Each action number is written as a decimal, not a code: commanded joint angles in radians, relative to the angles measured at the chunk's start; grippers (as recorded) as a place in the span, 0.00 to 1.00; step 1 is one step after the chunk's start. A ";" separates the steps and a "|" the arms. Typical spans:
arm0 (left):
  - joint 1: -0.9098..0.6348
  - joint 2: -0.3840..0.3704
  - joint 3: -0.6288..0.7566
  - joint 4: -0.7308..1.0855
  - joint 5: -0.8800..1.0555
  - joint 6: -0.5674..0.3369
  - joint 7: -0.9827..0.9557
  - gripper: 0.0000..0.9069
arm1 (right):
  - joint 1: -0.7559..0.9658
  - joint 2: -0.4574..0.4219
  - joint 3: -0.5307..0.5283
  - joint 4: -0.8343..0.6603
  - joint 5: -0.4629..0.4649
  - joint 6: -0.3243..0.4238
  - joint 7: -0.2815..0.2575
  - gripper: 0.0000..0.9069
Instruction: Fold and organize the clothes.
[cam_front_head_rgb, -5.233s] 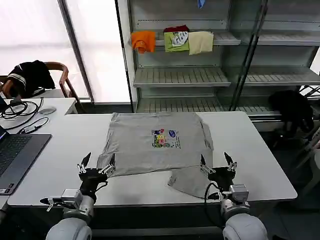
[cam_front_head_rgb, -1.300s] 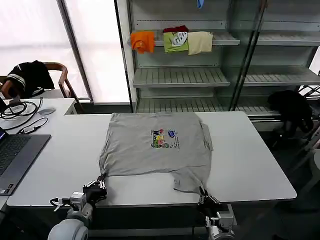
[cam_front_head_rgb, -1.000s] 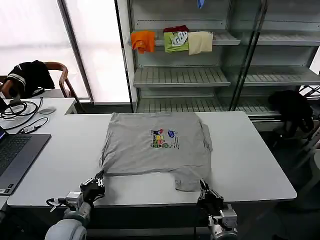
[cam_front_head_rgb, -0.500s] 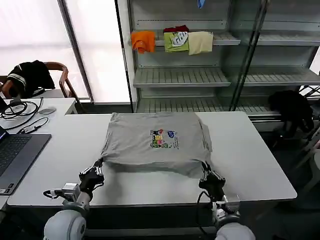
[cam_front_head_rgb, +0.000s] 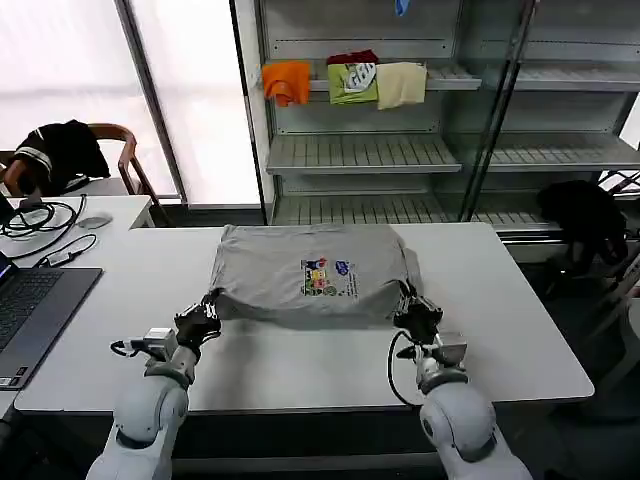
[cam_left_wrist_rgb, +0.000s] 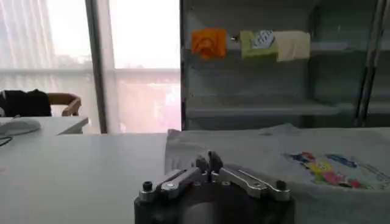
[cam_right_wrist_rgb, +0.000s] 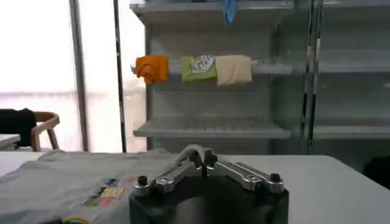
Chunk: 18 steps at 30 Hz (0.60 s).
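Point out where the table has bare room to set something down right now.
Bare table runs along the near edge between the left gripper and right gripper, and either side of the shirt. The far middle is crowded: both grippers pinch the shirt's folded-up hem.

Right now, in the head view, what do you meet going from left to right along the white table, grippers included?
Dark open laptop → left gripper → light grey cotton short-sleeved shirt with a small multicoloured chest print → right gripper → bare right end of the white table.
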<state>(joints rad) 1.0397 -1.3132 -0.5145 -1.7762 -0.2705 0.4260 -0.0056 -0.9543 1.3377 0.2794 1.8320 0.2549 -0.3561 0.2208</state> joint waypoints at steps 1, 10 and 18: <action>-0.198 0.007 0.034 0.216 -0.014 -0.003 0.005 0.02 | 0.167 0.026 -0.005 -0.174 -0.003 -0.002 -0.009 0.00; -0.262 0.008 0.035 0.337 -0.011 -0.015 0.014 0.02 | 0.230 0.059 -0.012 -0.281 -0.006 -0.002 -0.020 0.00; -0.263 0.011 0.039 0.366 0.006 -0.011 0.026 0.02 | 0.248 0.080 -0.024 -0.367 -0.020 0.003 -0.030 0.00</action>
<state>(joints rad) 0.8297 -1.3048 -0.4857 -1.5060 -0.2763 0.4117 0.0159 -0.7528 1.4031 0.2555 1.5594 0.2349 -0.3548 0.1910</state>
